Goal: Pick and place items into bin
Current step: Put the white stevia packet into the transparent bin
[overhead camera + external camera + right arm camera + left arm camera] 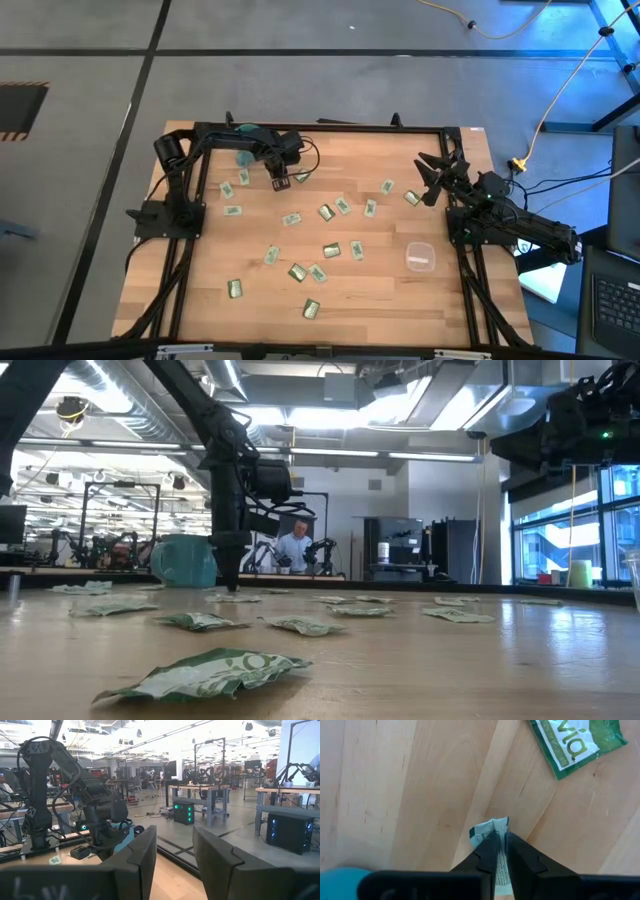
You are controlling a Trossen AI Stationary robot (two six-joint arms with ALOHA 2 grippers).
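The left gripper point(501, 851) is clenched on a packet point(492, 828), whose crumpled pale end sticks out between the fingertips point(487, 851) just above the wooden table point(420, 785). From above, this gripper point(278, 182) points down near the table's far edge, left of the middle, with another packet point(302, 177) just beside it and the teal mug point(244, 135) behind the arm. The low view shows the same arm standing upright with its tip point(229, 582) at the tabletop, the mug point(186, 561) close by. A green-printed packet point(576, 742) lies flat near the held one, apart from it. The remaining packets are scattered over the middle of the table, for example one point(331, 250) near the centre and one point(310, 309) toward the near edge; in the low view the nearest one point(212, 674) lies crumpled in the foreground. The bin point(419, 257), clear plastic, stands on the right half of the table, well apart from the left gripper; whether anything lies inside it cannot be told. The right gripper point(432, 180) waits raised at the table's right side, its fingers point(137, 857) parted and holding nothing. A person sits in the room far behind the table.
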